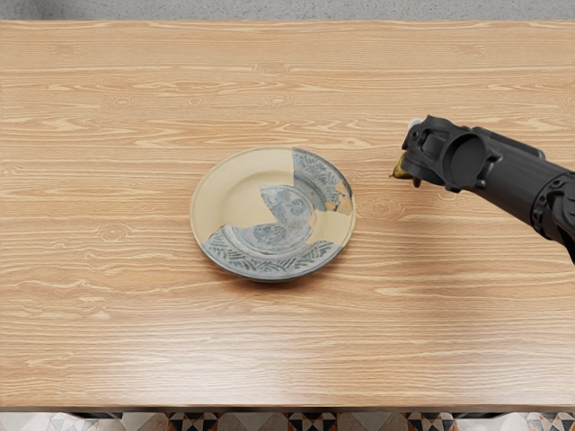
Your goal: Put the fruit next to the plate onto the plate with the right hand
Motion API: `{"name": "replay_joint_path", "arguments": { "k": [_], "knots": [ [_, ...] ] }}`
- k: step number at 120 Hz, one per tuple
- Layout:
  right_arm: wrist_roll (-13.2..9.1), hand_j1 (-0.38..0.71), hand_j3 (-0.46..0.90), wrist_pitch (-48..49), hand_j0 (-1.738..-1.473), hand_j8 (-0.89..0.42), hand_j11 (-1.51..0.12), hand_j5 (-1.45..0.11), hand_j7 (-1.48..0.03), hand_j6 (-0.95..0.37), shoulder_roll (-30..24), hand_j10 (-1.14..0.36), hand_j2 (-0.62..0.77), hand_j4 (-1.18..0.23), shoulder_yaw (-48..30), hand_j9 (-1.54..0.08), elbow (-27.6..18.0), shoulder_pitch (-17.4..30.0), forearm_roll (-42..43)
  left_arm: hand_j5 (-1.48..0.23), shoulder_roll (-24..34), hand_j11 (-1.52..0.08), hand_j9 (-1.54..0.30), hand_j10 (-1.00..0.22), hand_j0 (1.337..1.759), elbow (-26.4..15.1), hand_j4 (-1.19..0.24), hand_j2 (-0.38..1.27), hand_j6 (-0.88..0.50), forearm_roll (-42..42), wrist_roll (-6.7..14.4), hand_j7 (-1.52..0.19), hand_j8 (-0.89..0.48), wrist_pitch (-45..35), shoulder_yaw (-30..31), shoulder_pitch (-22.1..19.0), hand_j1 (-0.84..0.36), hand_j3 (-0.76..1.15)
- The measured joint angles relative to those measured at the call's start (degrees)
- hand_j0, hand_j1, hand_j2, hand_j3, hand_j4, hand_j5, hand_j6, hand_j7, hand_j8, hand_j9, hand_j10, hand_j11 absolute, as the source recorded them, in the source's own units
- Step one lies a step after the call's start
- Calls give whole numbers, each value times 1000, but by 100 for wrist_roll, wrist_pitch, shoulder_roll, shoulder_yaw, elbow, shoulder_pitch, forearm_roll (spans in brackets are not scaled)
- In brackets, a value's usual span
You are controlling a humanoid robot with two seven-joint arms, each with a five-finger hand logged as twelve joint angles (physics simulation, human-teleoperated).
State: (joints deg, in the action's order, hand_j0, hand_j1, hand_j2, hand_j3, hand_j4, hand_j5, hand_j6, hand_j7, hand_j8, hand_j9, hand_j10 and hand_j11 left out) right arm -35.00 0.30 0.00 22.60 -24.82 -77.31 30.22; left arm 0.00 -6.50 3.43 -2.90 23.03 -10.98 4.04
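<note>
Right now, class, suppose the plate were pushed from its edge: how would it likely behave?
The plate looks glazed and rigid, so it would probably slide whole across the smooth wooden table, not bend. It sits flat and shallow, so tipping seems unlikely. If ceramic, as its finish suggests, it may chip if dropped.

A light wooden bench [135, 341] fills the head view. Near its middle lies a round plate [203, 203], tan with blue-grey patterned patches, and nothing is on it. The black right hand [426, 153] reaches in from the right edge and sits to the right of the plate, apart from it. A yellow-brown sliver of the fruit [399, 169] peeks out at its lower left.
</note>
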Motion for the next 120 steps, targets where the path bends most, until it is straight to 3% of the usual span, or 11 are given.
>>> {"name": "replay_joint_path", "arguments": {
  "k": [39, 67, 110, 120],
  "knots": [
    [0, 218, 0, 5, -1657, -482, -616, -602, -626, -441, 0, -502, -78, -510, 3, -616, -10, 22, -15, -17, 0, -17, -17, -13, 1658, 0, -13, 3, -13, 0, 0, -17, -13, 0, 0, 0, 334, 0],
    [-3, 264, -1, 24, -1654, -431, -685, -670, -686, -401, 0, -537, -40, -545, 1, -686, -25, 22, -16, -17, 0, -17, -17, -13, 1658, 0, -13, 3, -13, 0, 0, -17, -13, 0, 0, 0, 334, 0],
    [-12, 271, -1, 31, -1645, -369, -748, -712, -754, -333, 0, -602, -96, -565, 9, -754, -117, 20, 15, -17, 0, -17, -17, -13, 1658, 0, -13, 2, -13, 0, 0, -17, -13, 0, 0, 0, 334, 0],
    [-8, 296, -1, 26, -1647, -380, -762, -716, -767, -325, 0, -612, 22, -567, 8, -767, -120, 21, 8, -17, 0, -17, -17, -13, 1658, 0, -13, 2, -13, 0, 0, -17, -13, 0, 0, 0, 334, 0]
  ]
}}
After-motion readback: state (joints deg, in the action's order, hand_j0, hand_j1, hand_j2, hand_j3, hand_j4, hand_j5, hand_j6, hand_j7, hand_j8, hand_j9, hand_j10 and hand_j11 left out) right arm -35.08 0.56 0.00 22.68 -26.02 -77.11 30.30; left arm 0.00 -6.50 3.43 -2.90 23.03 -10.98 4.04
